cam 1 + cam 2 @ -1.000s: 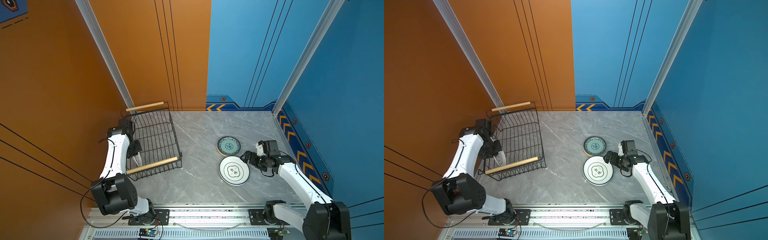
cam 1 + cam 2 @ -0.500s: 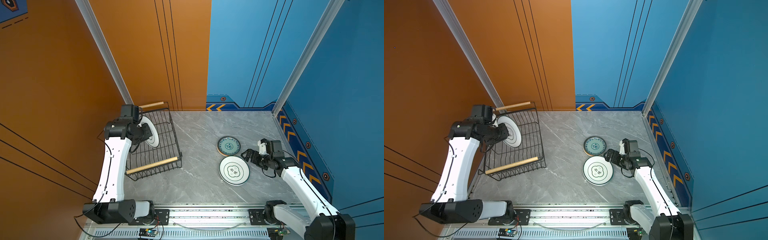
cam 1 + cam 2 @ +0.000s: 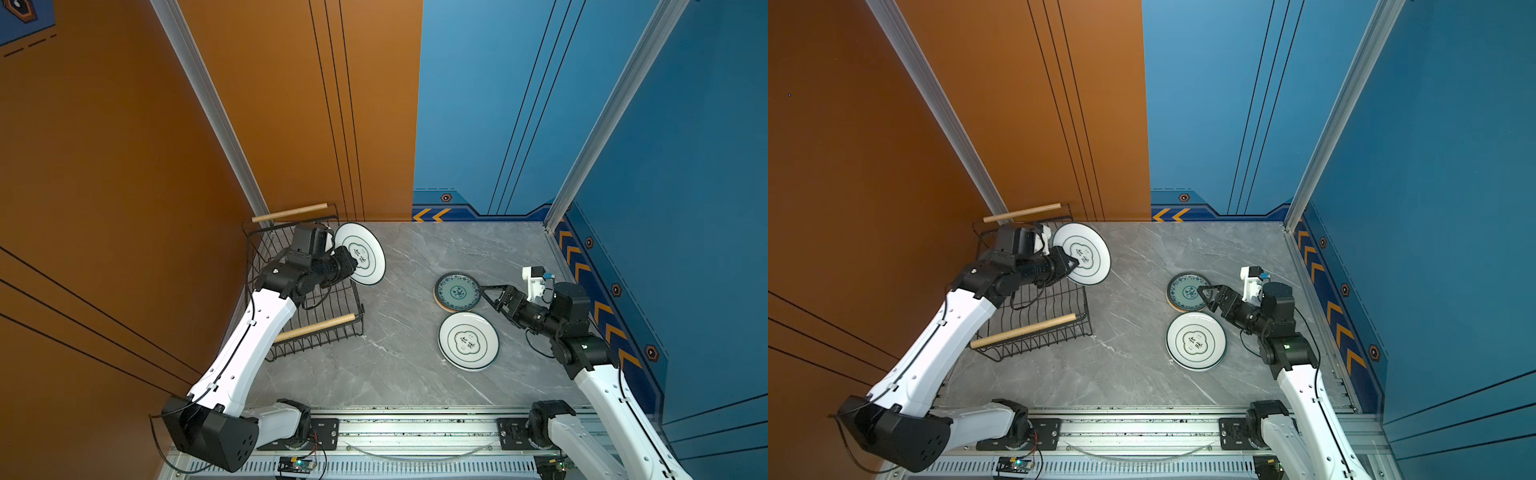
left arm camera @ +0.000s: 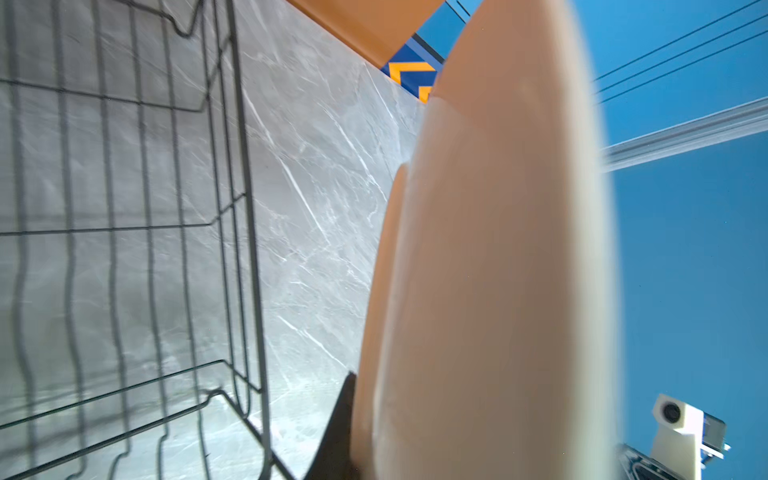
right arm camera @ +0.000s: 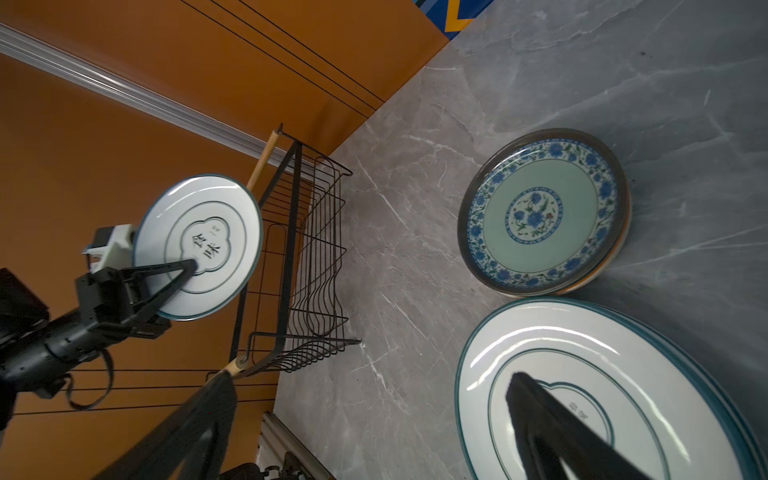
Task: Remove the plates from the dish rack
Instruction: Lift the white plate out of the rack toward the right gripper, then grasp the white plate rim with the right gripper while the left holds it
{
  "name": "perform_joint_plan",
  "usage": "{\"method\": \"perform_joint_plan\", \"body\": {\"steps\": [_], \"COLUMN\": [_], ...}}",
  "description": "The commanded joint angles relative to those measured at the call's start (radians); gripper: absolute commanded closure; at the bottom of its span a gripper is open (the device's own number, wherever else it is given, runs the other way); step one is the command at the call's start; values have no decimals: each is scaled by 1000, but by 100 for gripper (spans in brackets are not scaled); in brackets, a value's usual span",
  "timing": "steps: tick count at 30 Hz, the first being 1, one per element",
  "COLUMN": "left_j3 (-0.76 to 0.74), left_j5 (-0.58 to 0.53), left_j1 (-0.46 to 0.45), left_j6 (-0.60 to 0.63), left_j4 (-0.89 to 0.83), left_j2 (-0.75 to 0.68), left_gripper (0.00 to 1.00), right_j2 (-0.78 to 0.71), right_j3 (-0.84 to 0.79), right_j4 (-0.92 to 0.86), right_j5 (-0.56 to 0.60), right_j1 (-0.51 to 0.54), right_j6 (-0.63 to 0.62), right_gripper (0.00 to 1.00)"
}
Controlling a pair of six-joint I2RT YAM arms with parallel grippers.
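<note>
Plates of the dish-rack unloading, one of them aloft. The left fingers (image 3: 1071,262) are pinched narrow on a large white plate (image 3: 1090,245), one finger across its emblem face, the mate behind it. In the left wrist view the plate's pale underside fills about a third of the field. We see the plate held nearly on edge above the dish rack (image 3: 314,328), toward that rack's two o'clock corner. The rack sits at nine o'clock on the tabletop (image 3: 407,374), and we find no other plate among its wires. The right fingers (image 5: 530,405) are spread wide and grip nothing. In both top views they stand at three o'clock of the teal-patterned stack (image 3: 457,291), close to its rim, contact not resolvable. At six o'clock of that stack, just beside it, lies the white stack (image 3: 468,340), the likely destination. Further rims show beneath each top plate.

Hazards, as we judge them: the grip is a single pinch on a smooth glazed face, so a quick swing toward three o'clock could let the plate pivot or slide out. A low path could catch its lower rim on the rack's flared wall. An off-centre release could shift the stack. The right fingers also lie close to the landing zone, so the arms could meet.
</note>
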Motion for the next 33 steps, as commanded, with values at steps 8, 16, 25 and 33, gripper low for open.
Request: {"method": "perform_joint_plan", "body": {"steps": [8,16,25,33], "left_j3": [-158,-227,-233,-188], "left_j5": [154,197,224,240], "left_j1": [-97,-107,-146,-223], "left_j6": [-166,-248,-300,-322], "left_j4": [504,631,719,748], "left_j2": [43,57,108,178], "left_gripper": [100,100,100,100], "right_j2": [118,189,276,422], "right_j3": [-13,-30,-39,14], "right_j4": [263,400,512,703], "right_j5": [19,59,79,40], "right_j1": [161,195,208,226], "right_j6": [203,259,301,383], "right_gripper": [0,3,10,23]}}
